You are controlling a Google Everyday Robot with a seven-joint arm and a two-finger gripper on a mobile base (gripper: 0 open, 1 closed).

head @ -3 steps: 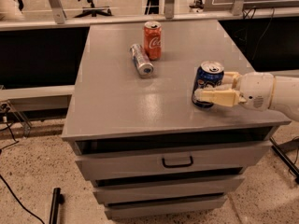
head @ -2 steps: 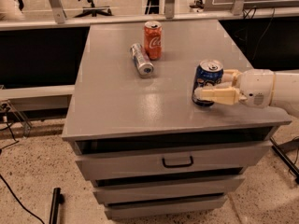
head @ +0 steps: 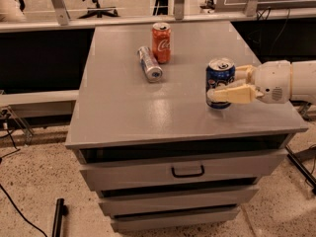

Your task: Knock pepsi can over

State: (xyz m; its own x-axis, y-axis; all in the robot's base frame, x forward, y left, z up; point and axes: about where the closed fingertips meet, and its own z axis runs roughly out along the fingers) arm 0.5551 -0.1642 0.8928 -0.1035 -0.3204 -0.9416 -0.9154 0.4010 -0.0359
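The pepsi can [head: 219,73], dark blue with a silver top, is held upright just above the right front of the grey cabinet top [head: 148,107]. My gripper [head: 224,85] reaches in from the right at can height. It is closed on the can, with the can between its cream fingers. The near finger [head: 231,94] lies across the can's lower front. The far finger shows just behind the can's right side. The fingers press on the can.
An orange-red cola can [head: 161,42] stands upright at the back middle. A slim silver can [head: 149,63] lies on its side just left of it. The cabinet has drawers below, one with a dark handle [head: 187,172]. The top's right edge is close behind my gripper.
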